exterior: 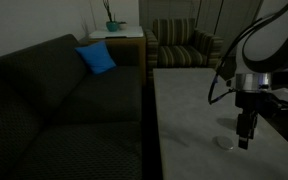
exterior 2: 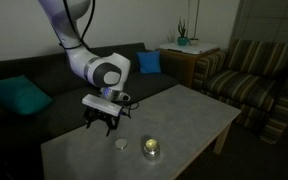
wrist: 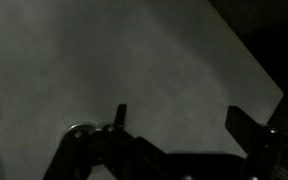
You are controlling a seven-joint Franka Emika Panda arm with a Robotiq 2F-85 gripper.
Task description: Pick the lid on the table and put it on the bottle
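The lid (exterior 2: 122, 145) is a small flat pale disc lying on the grey table (exterior 2: 184, 110); it also shows in an exterior view (exterior: 224, 143). The bottle (exterior 2: 151, 149) is a squat glassy container with a yellowish tint, standing just beside the lid near the table's front edge. My gripper (exterior 2: 105, 128) hangs a little above the table, beside the lid and apart from it, also seen in an exterior view (exterior: 244, 140). In the wrist view its fingers (wrist: 182, 125) are spread open with only bare table between them. The lid shows at the lower left of the wrist view, beside the left finger; the bottle is out of that view.
A dark sofa (exterior: 54, 100) with a blue cushion (exterior: 97, 58) runs along one long side of the table. A striped armchair (exterior 2: 249, 75) and a side table with a plant (exterior 2: 184, 45) stand beyond the far end.
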